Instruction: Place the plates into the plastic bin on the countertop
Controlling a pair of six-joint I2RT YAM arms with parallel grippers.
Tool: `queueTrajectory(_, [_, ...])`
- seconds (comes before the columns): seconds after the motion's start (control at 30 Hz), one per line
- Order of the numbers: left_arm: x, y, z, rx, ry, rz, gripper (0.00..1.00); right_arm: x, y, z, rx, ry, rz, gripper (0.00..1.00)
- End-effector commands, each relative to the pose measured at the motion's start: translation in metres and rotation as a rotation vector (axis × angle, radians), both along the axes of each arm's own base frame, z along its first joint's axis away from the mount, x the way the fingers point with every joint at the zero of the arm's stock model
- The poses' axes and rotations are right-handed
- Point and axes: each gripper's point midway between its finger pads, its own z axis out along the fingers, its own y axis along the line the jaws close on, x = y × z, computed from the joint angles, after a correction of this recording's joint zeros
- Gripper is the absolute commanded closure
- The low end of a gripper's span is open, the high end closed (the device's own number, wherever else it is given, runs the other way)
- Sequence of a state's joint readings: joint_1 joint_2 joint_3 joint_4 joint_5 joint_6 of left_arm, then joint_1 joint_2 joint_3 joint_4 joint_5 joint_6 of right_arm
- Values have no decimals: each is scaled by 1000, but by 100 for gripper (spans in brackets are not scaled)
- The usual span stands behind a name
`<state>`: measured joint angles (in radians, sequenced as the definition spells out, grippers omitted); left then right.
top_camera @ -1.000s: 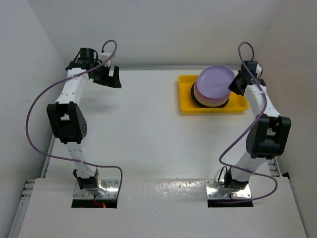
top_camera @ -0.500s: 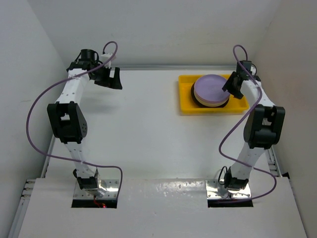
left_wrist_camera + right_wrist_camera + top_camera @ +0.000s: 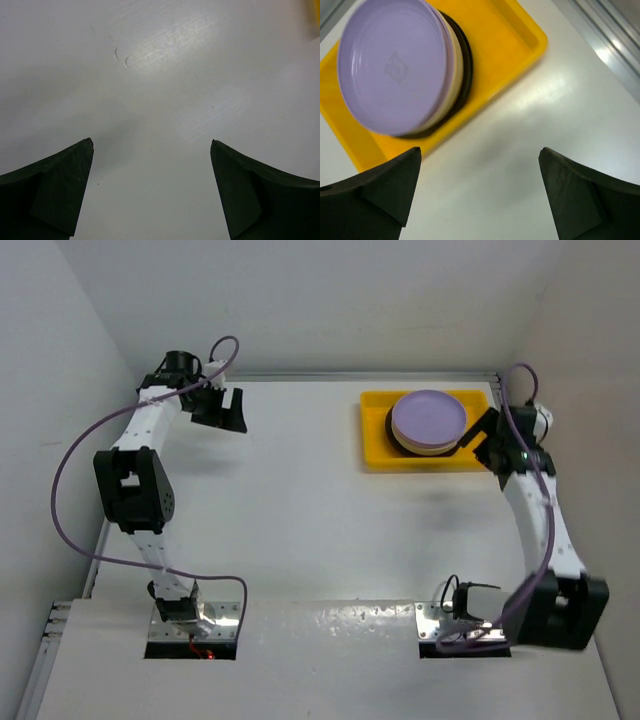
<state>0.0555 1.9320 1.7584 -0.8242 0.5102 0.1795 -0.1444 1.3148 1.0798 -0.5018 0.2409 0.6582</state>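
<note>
Countertop [image 3: 300, 500] carries the plastic bin [image 3: 373, 435] at your far right; the plates [image 3: 428, 418] sit stacked inside it, lilac on top. Your right gripper [image 3: 480, 150] hangs just beside the bin, jaws apart; your left gripper [image 3: 151, 141], also spread, hovers far left.

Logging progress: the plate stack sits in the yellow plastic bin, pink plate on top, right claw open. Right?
No: the top round plate is lilac, not pink, per the right wrist view. The stack in the yellow plastic bin and open right claw are correct.
</note>
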Motion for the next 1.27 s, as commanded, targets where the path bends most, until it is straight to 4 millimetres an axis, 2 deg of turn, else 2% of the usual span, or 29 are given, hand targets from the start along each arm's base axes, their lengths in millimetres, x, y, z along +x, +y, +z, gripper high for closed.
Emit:
queueTrajectory(0.0, [-18, 7, 29, 25, -65, 9, 0, -55, 12, -24, 109, 12, -130, 1])
queueTrajectory(0.03, [-23, 8, 28, 32, -61, 14, 0, -77, 17, -49, 127, 81, -134, 1])
queueTrajectory(0.1, [-43, 8, 26, 75, -63, -3, 0, -106, 35, -61, 196, 83, -120, 1])
queueTrajectory(0.17, [-60, 11, 21, 123, -67, -30, 0, -134, 49, -86, 255, 122, -117, 1])
queueTrajectory(0.2, [-79, 16, 1, 157, -17, -32, 0, -143, 53, -95, 277, 124, -120, 1])
queueTrajectory(0.23, [-92, 15, -6, 181, -10, -57, 0, -147, 57, -101, 291, 132, -113, 1])
queueTrajectory(0.27, [-106, 19, -3, 221, -40, -90, 0, -158, 64, -117, 317, 161, -101, 1])
queueTrajectory(0.3, [-130, 25, -32, 262, 28, -96, 0, -157, 65, -117, 327, 143, -101, 1])
queueTrajectory(0.33, [-144, 29, -42, 289, 47, -107, 0, -159, 69, -120, 344, 147, -87, 1])
queueTrajectory(0.37, [-155, 34, -42, 327, 17, -125, 0, -160, 71, -122, 347, 147, -76, 1])
queueTrajectory(0.4, [-177, 40, -66, 360, 71, -131, 0, -160, 72, -122, 344, 149, -58, 1])
queueTrajectory(0.5, [-211, 46, -85, 404, 81, -145, 0, -162, 75, -122, 344, 168, -21, 1])
queueTrajectory(0.67, [-226, 48, -92, 419, 30, -129, 0, -163, 76, -120, 320, 181, 27, 1])
queueTrajectory(0.8, [-223, 52, -85, 440, -12, -99, 0, -164, 75, -120, 308, 182, 43, 1])
queueTrajectory(1.23, [-221, 52, -82, 442, -31, -94, 0, -159, 72, -112, 233, 103, 137, 1])
